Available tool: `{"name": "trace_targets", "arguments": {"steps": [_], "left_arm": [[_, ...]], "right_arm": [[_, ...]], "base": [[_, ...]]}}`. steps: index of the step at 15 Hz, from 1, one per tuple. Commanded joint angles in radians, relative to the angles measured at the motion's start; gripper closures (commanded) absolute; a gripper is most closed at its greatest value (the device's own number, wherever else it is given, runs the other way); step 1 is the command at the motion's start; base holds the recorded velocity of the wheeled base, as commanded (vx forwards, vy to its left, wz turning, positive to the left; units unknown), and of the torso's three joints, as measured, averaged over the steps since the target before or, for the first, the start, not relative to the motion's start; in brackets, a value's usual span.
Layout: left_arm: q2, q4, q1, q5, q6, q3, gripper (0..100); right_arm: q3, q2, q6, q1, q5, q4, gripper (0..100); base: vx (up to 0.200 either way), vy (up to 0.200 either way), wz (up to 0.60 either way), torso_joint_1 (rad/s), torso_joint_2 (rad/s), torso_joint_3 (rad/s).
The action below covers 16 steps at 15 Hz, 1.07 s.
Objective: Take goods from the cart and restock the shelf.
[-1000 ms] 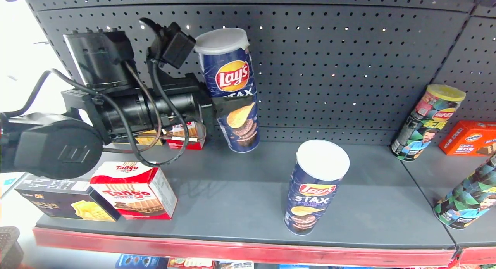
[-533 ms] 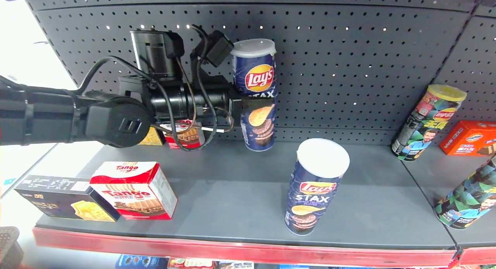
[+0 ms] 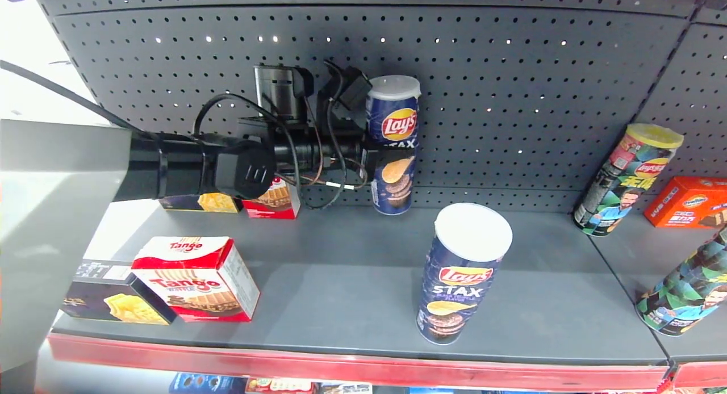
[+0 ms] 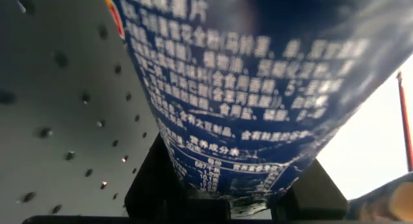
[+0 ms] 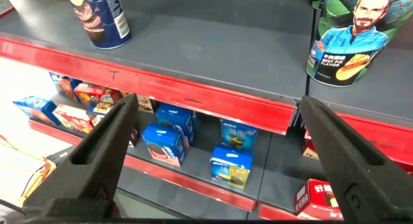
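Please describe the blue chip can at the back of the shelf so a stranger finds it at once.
Over the grey shelf, close to the perforated back panel, just right of centre, an upright dark blue chip can is clamped in the left gripper. The other blue can stands free, nearer the front.

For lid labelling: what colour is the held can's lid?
White lid on the can, clearest in head view.

A round red-and-yellow logo with white lettering under it stands on the rear blue can (image 3: 392,150) and on the front blue can (image 3: 460,280). Dense white small print covers the rear blue can's other side. Red lettering marks the red-and-white box (image 3: 199,280); the green can (image 3: 625,181) and the orange box (image 3: 690,204) bear small logos.
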Motion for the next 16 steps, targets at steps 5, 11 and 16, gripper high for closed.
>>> {"name": "trace_targets", "arguments": {"steps": [5, 11, 16], "left_arm": [[0.066, 0.083, 0.000, -0.001, 0.028, -0.040, 100], [0.098, 0.067, -0.009, 0.006, 0.032, -0.064, 100], [0.098, 0.067, -0.032, 0.009, 0.058, -0.051, 100]], "right_arm": [[0.000, 0.001, -0.001, -0.001, 0.000, 0.000, 0], [0.000, 0.001, -0.001, 0.001, 0.000, 0.000, 0], [0.000, 0.001, -0.001, 0.001, 0.000, 0.000, 0]], "base": [[0.000, 0.000, 0.00, 0.000, 0.00, 0.000], [0.000, 0.000, 0.00, 0.000, 0.00, 0.000], [0.000, 0.000, 0.00, 0.000, 0.00, 0.000]]}}
